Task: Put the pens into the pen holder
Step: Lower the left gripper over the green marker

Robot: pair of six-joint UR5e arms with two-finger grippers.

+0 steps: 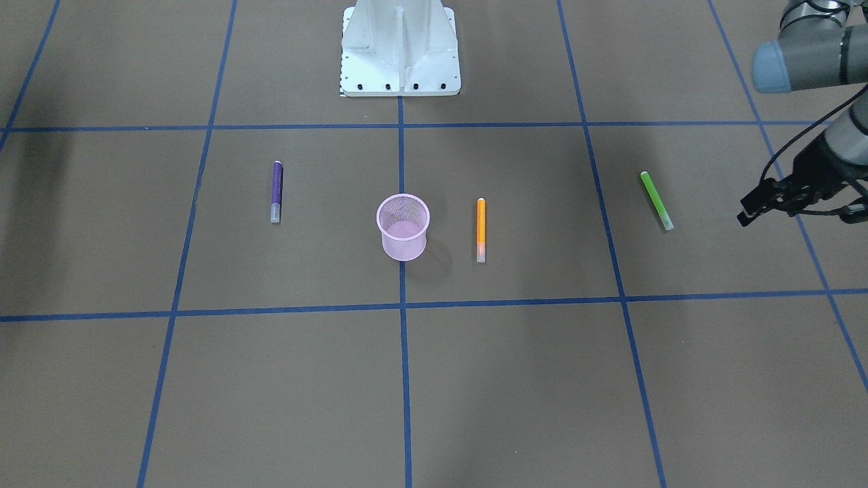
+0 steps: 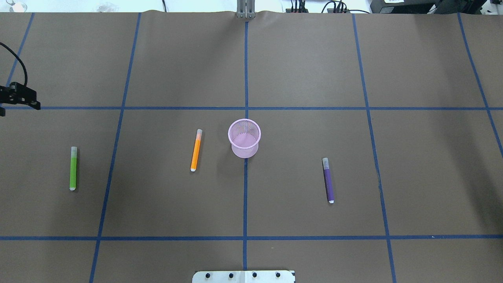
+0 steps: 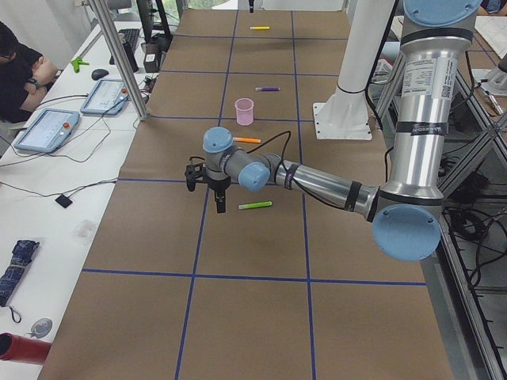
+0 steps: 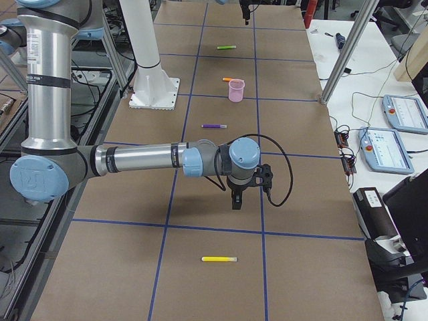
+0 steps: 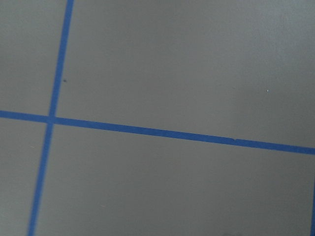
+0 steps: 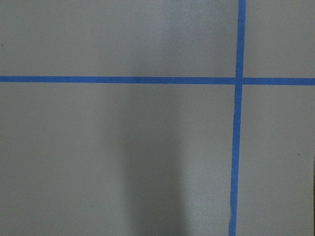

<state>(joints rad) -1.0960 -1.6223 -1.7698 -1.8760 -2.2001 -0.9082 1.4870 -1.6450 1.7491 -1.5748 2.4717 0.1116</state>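
Green pen point(image 1: 656, 200) lies flat on the table beside our left gripper point(image 1: 748, 215), on the side toward the pen holder point(image 1: 403, 245). Its long axis runs roughly toward the robot. The fingers are spread wide. We judge this gripper is the nearer one.

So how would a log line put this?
pen holder empty | green pen, orange pen, purple pen, yellow pen on table | left gripper empty
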